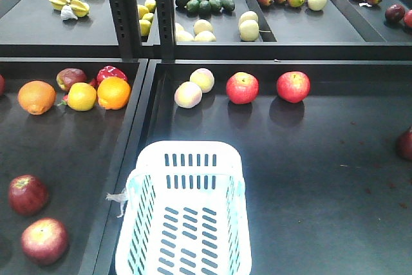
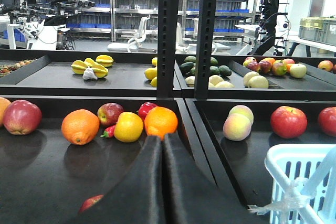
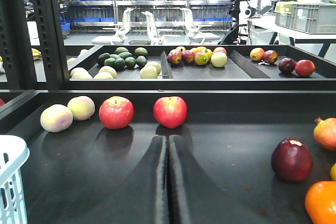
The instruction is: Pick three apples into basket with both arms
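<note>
Pinched shut and empty, the left claw (image 2: 163, 141) and right claw (image 3: 168, 141) face two red apples (image 1: 242, 87) resting against the back wall of the dark tray (image 1: 335, 178), beyond the empty basket (image 1: 187, 148); opening wide before reaching looks wise.

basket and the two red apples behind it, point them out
basket (image 1: 188, 147) front view, far rim
left red apple (image 1: 242, 88) front view, middle of its skin
right red apple (image 1: 293, 86) front view, middle of its skin

Two apples (image 1: 242, 87) lie behind the basket (image 1: 187, 147).
</note>
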{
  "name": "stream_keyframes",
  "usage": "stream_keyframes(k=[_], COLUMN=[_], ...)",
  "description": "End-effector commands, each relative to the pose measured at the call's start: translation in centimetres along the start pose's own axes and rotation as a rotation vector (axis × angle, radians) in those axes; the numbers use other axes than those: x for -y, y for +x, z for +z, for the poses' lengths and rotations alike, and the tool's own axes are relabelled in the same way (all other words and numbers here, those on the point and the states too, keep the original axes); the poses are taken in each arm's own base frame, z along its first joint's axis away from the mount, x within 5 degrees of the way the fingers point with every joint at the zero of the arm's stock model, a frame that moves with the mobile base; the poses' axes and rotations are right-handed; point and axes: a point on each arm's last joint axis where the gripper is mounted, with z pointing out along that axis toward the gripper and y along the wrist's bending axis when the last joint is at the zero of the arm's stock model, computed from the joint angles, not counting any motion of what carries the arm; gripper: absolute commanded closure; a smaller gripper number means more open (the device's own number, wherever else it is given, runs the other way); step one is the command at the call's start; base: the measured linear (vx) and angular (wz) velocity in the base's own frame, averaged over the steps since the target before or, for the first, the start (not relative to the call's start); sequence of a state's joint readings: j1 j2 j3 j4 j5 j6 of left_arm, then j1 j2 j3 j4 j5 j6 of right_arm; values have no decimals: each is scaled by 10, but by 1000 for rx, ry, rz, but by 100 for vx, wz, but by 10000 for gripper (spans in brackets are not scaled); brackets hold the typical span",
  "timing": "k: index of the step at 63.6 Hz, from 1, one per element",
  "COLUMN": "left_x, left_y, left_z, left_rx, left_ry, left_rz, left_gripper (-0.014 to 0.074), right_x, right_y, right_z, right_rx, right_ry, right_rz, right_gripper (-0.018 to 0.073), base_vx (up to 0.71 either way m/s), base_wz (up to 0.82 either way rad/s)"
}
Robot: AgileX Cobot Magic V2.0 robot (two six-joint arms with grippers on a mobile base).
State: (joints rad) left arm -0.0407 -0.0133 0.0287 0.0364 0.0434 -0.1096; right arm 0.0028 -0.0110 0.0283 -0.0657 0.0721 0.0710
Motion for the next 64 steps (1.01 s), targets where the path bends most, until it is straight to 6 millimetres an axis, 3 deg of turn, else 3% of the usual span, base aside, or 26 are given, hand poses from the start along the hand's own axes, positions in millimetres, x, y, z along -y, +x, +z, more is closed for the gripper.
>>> stream_keyframes(k=[1, 11, 28, 52, 64], left_x=[0, 1, 5, 12, 14], left_y=[0, -12, -70, -151, -167], left_z=[1, 0, -6, 28, 54], left_rx=[50, 95, 127, -217, -406], left_ry=[7, 11, 13, -8, -5], left_rz=[-9, -14, -37, -26, 56], left_gripper=[603, 603, 603, 603, 603], right_x=[0, 0, 0, 0, 0], right_y=[-2, -2, -2, -2, -2], right_z=[0, 0, 0, 0, 0], right_rx=[57, 57, 57, 57, 57], right_ry=[-3, -3, -3, -3, -3], right_rz=[-12, -12, -12, -12, -12], right_gripper=[568, 568, 568, 568, 568], base_vx=[0, 0, 0, 0, 0], base_wz=[0, 0, 0, 0, 0])
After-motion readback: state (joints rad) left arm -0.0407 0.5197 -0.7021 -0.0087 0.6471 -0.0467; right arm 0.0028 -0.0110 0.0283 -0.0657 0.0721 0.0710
